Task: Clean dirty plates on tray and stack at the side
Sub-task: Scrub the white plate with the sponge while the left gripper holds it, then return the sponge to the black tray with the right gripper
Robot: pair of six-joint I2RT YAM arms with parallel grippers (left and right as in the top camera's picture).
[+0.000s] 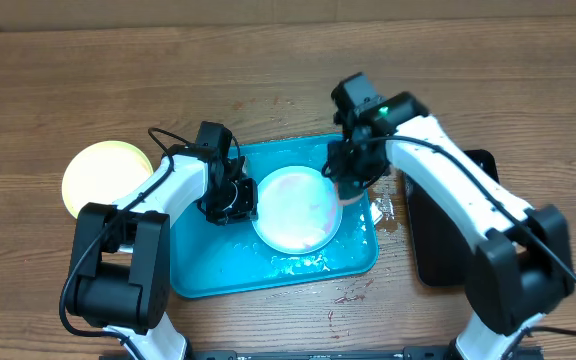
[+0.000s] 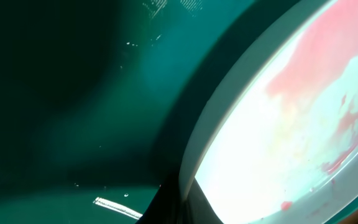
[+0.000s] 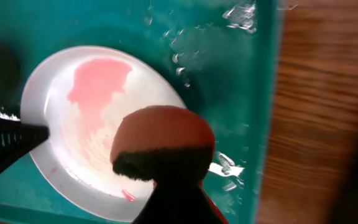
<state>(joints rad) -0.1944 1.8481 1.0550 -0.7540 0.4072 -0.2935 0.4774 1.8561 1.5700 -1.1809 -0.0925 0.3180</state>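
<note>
A pale round plate [image 1: 293, 210] with red sauce smears lies in the turquoise tray [image 1: 208, 275]. My left gripper [image 1: 243, 198] is shut on the plate's left rim; in the left wrist view the rim [image 2: 194, 162] runs between the dark fingers [image 2: 188, 202]. My right gripper [image 1: 348, 185] is shut on a reddish-brown sponge with a dark scouring layer, which hangs over the plate's right edge [image 3: 86, 118]. A clean pale yellow-green plate [image 1: 103, 175] lies on the table left of the tray. A third plate is out of view.
A black tray [image 1: 438, 240] lies on the table to the right of the turquoise tray, partly under my right arm. Water drops and wet patches sit on the tray floor [image 3: 229, 74] and near its right rim. The table is brown wood [image 3: 316, 124].
</note>
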